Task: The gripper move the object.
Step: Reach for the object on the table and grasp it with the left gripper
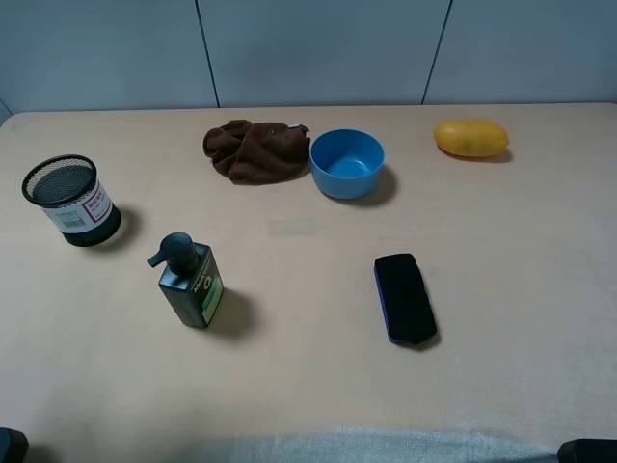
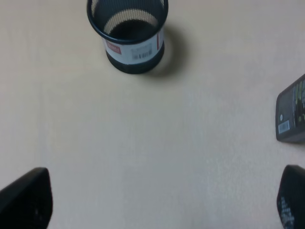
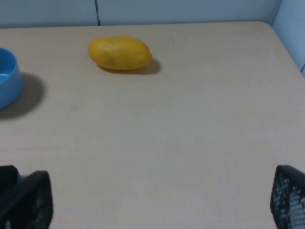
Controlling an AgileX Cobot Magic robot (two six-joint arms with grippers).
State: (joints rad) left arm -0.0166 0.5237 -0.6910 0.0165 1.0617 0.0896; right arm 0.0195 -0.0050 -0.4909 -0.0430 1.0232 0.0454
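Note:
The black wire-mesh pen cup [image 1: 72, 201] with a white barcode label stands upright at the table's far left. It also shows in the left wrist view [image 2: 127, 36]. My left gripper [image 2: 159, 205] is open and empty, well short of the cup, with its dark fingers [image 2: 26, 200] wide apart. My right gripper [image 3: 157, 202] is open and empty over the right side of the table, far from the cup. In the exterior high view only dark bits of the arms show at the bottom corners.
A dark green pump bottle [image 1: 190, 285] stands right of and nearer than the cup; its edge shows in the left wrist view [image 2: 293, 117]. Brown cloth [image 1: 255, 149], blue bowl [image 1: 347, 162] and yellow mango [image 1: 470, 138] lie at the back. A black phone [image 1: 404, 297] lies centre-right.

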